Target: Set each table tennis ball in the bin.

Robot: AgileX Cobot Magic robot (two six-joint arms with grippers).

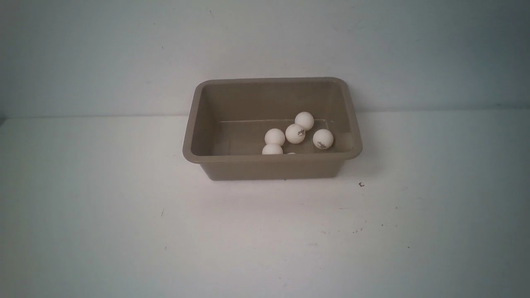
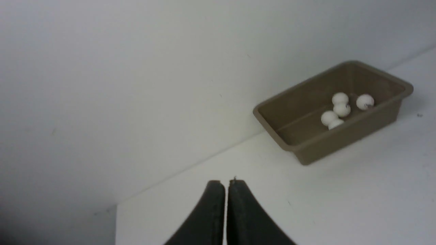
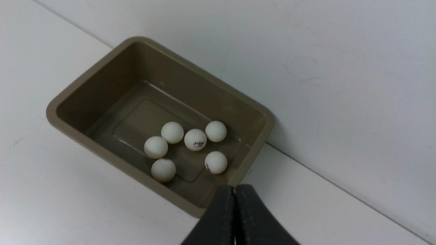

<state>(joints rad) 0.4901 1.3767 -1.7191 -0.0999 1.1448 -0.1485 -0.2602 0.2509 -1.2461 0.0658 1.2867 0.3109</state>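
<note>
In the upper middle of the front view stands the rectangular taupe-brown plastic bin with rounded corners, its long axis running across the frame, and inside it lie the small matte off-white table tennis balls. The right wrist view shows six of them; in the front view they gather in the right half of the tub, the sixth only a sliver behind the near rim. The black left gripper, at the bottom centre of its wrist view, has its fingertips pressed together with nothing between them; the black right gripper, at the bottom centre of its own, is closed and empty too. Neither arm appears in the front view. The relation that matters is one of containment: all six balls sit within the walls. The cluster lies toward the right arm's side, so that arm seems the likelier to reach in were any correction wanted. The task looks complete, and the next move probably calls for no grasp, only keeping both claws away from the rim.
</note>
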